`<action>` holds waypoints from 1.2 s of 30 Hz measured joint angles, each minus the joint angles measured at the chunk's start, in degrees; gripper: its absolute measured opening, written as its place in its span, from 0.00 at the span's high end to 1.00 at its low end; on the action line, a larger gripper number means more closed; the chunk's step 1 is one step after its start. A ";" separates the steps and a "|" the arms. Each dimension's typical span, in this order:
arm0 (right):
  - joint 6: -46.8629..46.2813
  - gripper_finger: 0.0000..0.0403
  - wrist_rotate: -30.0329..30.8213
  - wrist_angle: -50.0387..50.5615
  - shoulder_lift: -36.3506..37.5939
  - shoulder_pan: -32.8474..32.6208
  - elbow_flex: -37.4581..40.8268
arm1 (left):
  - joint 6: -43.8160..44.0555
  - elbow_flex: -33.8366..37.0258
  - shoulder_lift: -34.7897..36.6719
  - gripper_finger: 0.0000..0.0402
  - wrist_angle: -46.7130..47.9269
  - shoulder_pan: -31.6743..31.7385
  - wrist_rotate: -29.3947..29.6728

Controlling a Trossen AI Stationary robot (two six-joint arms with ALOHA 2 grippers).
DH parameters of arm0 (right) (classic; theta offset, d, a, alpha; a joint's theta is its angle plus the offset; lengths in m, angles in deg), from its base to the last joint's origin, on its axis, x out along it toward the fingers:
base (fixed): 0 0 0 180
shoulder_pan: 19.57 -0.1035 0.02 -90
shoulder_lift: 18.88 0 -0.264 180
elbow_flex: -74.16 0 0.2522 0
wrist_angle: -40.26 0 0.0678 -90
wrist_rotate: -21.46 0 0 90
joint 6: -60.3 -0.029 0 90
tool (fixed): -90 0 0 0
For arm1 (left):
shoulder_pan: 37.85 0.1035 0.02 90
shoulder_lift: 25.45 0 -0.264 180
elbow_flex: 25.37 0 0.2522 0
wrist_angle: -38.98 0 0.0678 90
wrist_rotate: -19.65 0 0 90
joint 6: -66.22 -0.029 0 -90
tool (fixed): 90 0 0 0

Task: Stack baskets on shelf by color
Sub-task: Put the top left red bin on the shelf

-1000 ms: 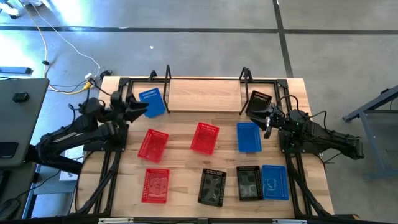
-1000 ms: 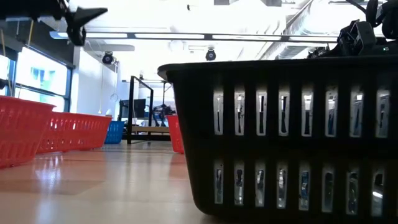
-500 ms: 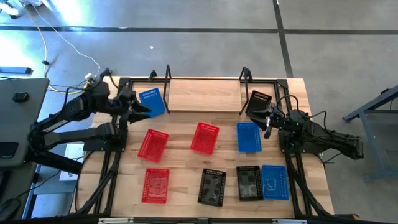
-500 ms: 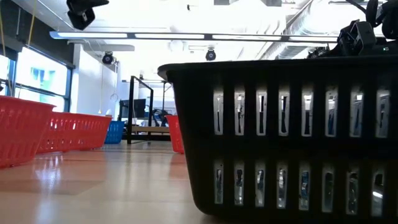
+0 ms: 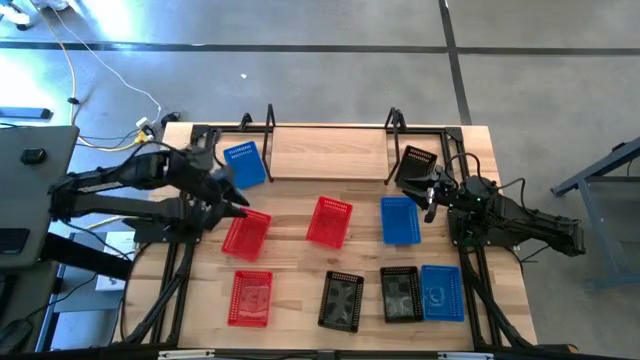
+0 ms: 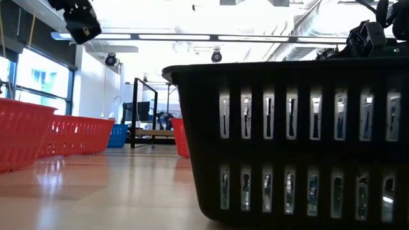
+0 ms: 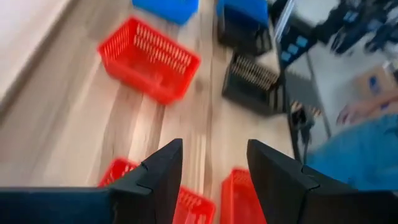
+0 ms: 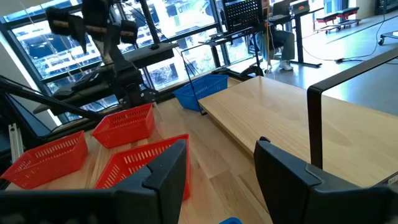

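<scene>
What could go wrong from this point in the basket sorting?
The open left gripper hovers at the edge of a red basket; closing off-centre may tip or push it. The shelf is bare, with a blue basket and a black basket beside its wire ends, which could snag an arm.

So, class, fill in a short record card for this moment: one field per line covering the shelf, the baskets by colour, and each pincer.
shelf: bare light board at the table's far edge, nothing on it
red baskets: three on the tabletop, one beside the left pincer
blue baskets: three, one left of the shelf
black baskets: three, one right of the shelf
left pincer: open, empty, above the red basket
right pincer: open, empty, near the black basket
</scene>
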 joint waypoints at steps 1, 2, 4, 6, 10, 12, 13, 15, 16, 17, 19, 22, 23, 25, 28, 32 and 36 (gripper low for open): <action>-0.01 0.57 0.00 0.01 0.00 -0.02 0.00 | -0.01 0.00 -0.74 0.58 0.60 -1.29 0.89; 0.00 0.57 0.00 0.00 0.00 -0.01 0.00 | -0.01 0.00 -1.46 0.58 0.90 -2.56 1.88; 0.00 0.57 0.00 0.00 0.00 -0.02 0.00 | 0.01 0.00 -2.85 0.58 1.44 -5.04 3.48; 0.00 0.57 0.00 0.00 0.00 -0.01 0.00 | 0.14 0.00 -4.15 0.58 1.70 -7.50 5.17; 0.00 0.57 0.00 0.00 0.00 -0.02 0.00 | 0.96 0.00 -6.77 0.58 3.26 -12.22 7.70; 0.00 0.57 0.00 0.00 0.00 0.00 0.00 | 1.28 0.00 -8.19 0.58 4.40 -14.49 9.30; -0.02 0.57 0.00 0.00 0.00 -0.01 0.00 | 1.46 0.00 -8.92 0.58 4.81 -15.53 9.80; 0.00 0.57 0.00 0.00 0.00 -0.01 0.00 | 1.55 0.00 -10.48 0.58 5.57 -17.43 10.59; -0.01 0.57 0.00 0.00 0.00 -0.02 0.00 | 1.55 0.00 -11.32 0.58 5.96 -18.31 10.57; -0.01 0.57 0.00 0.02 0.00 -0.01 0.00 | 1.55 0.00 -12.15 0.58 6.32 -19.10 10.50; 0.00 0.57 0.00 0.00 0.00 0.00 0.00 | 1.60 0.00 -13.81 0.58 6.79 -20.78 10.03; -0.01 0.57 0.00 0.00 0.00 -0.01 0.00 | 1.57 0.02 -16.28 0.58 7.66 -23.30 9.85; -0.02 0.57 0.00 0.00 0.00 -0.01 0.00 | 1.57 0.02 -17.13 0.58 7.81 -24.04 9.85; -0.02 0.57 0.00 0.01 0.00 -0.02 0.00 | 1.57 0.02 -18.87 0.58 8.12 -25.28 10.01; 0.00 0.57 0.00 0.02 0.00 -0.02 0.00 | 1.57 0.02 -21.74 0.58 9.06 -26.75 10.12; 0.00 0.57 0.00 0.00 0.00 0.00 0.00 | 1.68 0.02 -25.18 0.58 9.17 -27.99 10.44; 0.00 0.57 0.00 0.01 0.00 -0.01 0.00 | 2.64 0.02 -28.28 0.58 9.18 -28.82 11.72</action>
